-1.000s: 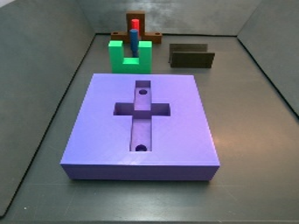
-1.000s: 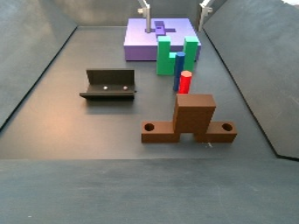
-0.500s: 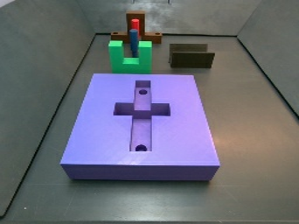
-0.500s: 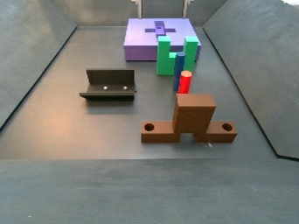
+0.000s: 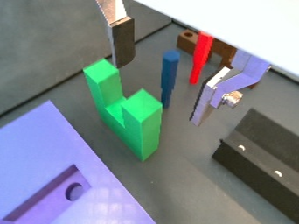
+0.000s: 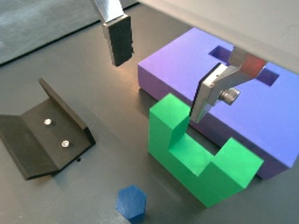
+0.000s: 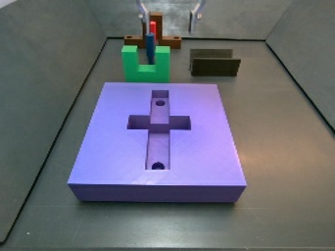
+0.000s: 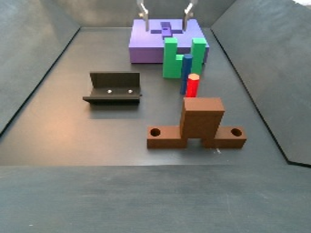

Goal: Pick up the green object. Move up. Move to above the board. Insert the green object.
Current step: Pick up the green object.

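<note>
In a side view, the purple board fills the near middle of the desk, its cross-shaped recess and two round holes empty. Beyond it, toward the far edge, the green piece stands upright with its notch facing up, just behind the board's far side. A thin blue peg stands just beside it, with a red peg and a brown block farther along. A dark bracket sits on the desk off to one side of the green piece.

The pincer hangs above the green piece, wide open and holding nothing.

The green piece looks rigid, light and smooth, like moulded plastic, so it should not deform but could slip under a weak squeeze. Its flat parallel side faces seem the best place to grip, keeping the closing fingers off the blue peg.

No brand, label or writing is readable anywhere.
</note>
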